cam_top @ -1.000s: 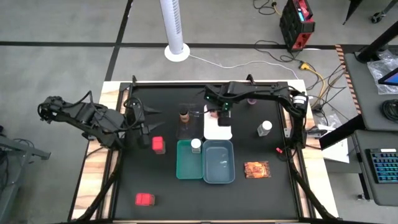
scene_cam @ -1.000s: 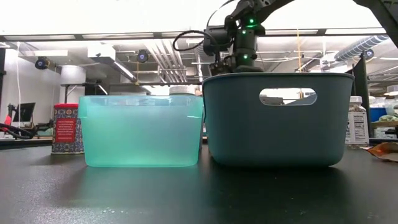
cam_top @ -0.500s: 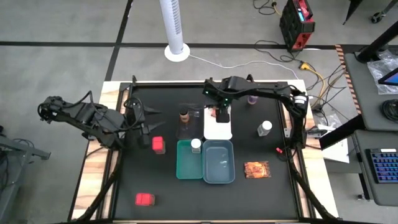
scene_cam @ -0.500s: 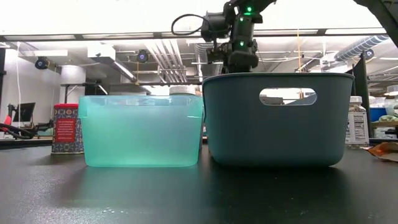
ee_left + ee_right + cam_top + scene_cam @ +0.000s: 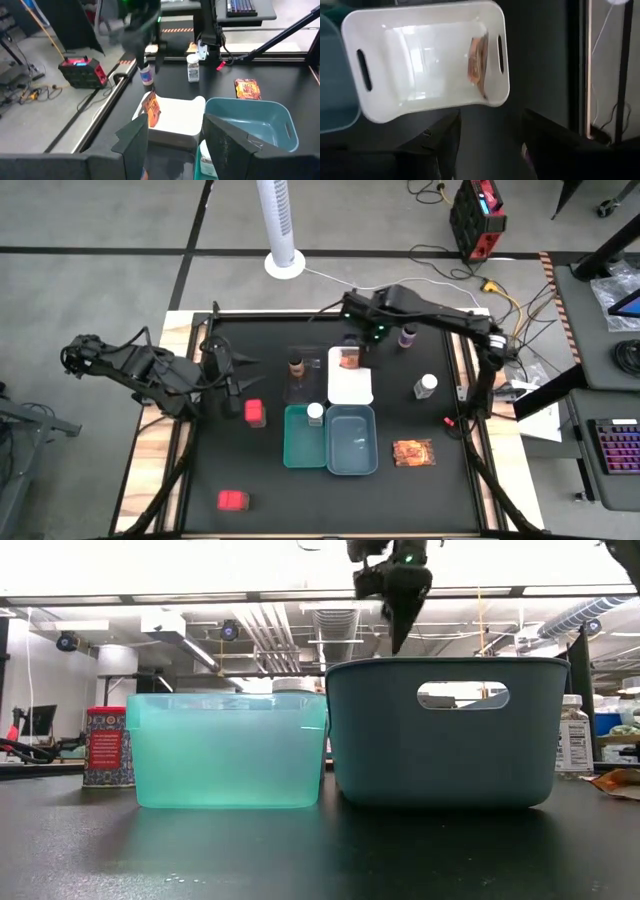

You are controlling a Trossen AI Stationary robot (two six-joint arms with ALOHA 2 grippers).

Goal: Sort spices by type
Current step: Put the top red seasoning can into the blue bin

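The black desk (image 5: 270, 480) sits on a grey floor with a white fan column standing behind it. At the far left the left pincer (image 5: 232, 385) waits at the desk's edge, its fingers spread apart with nothing between them. Just beside it lies one red box (image 5: 254, 412), and the second red box (image 5: 233, 500) lies well apart, near the front. Toward the middle, the brown-capped bottle (image 5: 295, 366) stands in the clear tray (image 5: 300, 392). In front of that, a white-capped jar (image 5: 315, 413) stands in the teal tray (image 5: 303, 442), with the grey-blue tray (image 5: 352, 442) touching it on the right. Behind those, the white tray (image 5: 352, 385) holds an orange-red packet (image 5: 348, 359) leaning against its far end. The right pincer (image 5: 362, 340) hangs above that far end, fingers apart and holding nothing. Further right stand the purple bottle (image 5: 407, 337) and the second jar (image 5: 427, 386), while the other packet (image 5: 413, 452) lies flat beside the grey-blue tray.
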